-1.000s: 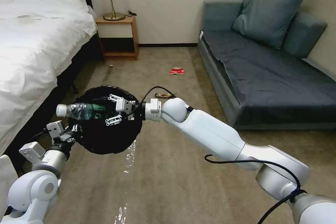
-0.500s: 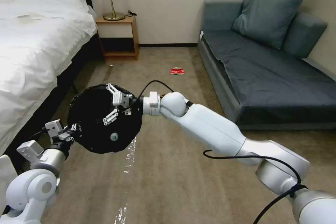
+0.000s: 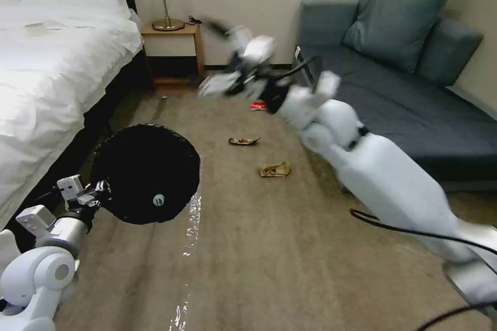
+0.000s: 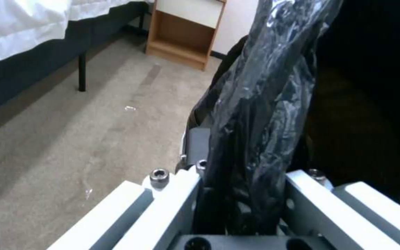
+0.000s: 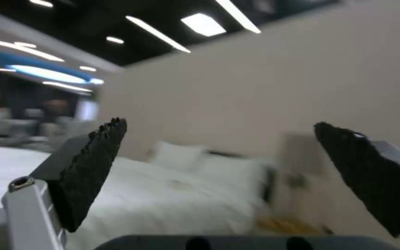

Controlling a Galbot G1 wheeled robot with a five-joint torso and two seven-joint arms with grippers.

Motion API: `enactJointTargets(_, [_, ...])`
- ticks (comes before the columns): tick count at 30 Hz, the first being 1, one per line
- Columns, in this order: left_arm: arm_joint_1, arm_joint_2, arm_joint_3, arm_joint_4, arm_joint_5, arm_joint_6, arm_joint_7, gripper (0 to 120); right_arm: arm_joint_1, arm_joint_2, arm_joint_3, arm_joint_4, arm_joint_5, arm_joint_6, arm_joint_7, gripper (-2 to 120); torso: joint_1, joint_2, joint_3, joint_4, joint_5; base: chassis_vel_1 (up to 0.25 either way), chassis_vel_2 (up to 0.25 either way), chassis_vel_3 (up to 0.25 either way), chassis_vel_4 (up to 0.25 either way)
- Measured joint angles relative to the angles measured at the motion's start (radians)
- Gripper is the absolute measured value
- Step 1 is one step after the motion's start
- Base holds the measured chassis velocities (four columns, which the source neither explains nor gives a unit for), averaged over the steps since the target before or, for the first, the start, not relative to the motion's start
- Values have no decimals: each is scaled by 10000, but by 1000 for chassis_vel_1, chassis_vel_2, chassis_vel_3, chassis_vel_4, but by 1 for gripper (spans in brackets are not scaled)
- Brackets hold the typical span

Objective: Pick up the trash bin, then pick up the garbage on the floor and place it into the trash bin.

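Observation:
The trash bin [image 3: 145, 173], lined with a black bag, hangs above the carpet at lower left. My left gripper [image 3: 98, 194] is shut on its rim. In the left wrist view, my left gripper [image 4: 241, 194] pinches the crinkled bag rim [image 4: 255, 114]. The bottle's white and green cap [image 3: 158, 199] shows inside the bin. My right gripper [image 3: 222, 59] is raised high near the nightstand, blurred, and in the right wrist view it [image 5: 218, 173] is open and holds nothing. On the floor lie a dark wrapper [image 3: 244, 140], a brown paper bag [image 3: 275, 169] and a red-and-white packet [image 3: 257, 107], which is partly behind the arm.
A white bed [image 3: 46, 62] runs along the left. A wooden nightstand [image 3: 173, 54] with a lamp stands at the back. A grey sofa [image 3: 393, 98] fills the right. A shiny strip [image 3: 189, 227] lies on the carpet by the bin.
The right gripper let the bottle go into the bin, then swung up and back toward the wall. The bin shifted slightly left with the left arm.

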State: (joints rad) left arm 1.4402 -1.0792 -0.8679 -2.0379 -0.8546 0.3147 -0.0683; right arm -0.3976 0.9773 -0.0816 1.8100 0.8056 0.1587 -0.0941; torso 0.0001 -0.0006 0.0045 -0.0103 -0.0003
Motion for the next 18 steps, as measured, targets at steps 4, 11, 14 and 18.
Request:
enactJointTargets(4, [151,26,-242,-115,99,98,447,1,-1624,-231,1587,142,-864,-648,1447,100,-1,0,-2,-2,-4,0,0,0,0])
enactJointTargets(11, [495,34,-748,-145,267,377,1082,1,-4091,-328,3447,605,-2059,-1453,2101,100,-1,0,-1,-3,-10,0,0,0,0])
enactJointTargets(14, [627,70,-1034,-133,287,465,1220,1,-5181,-372,4107,698,-2534,-1693,2168,100,-1,0,-1,-3,-1,0,0,0,0])
enactJointTargets(18, [664,99,-1226,-50,239,529,1358,1,-6110,-269,4664,759,-2995,-1699,2224,100,-1,0,-3,-2,-8,0,0,0,0])
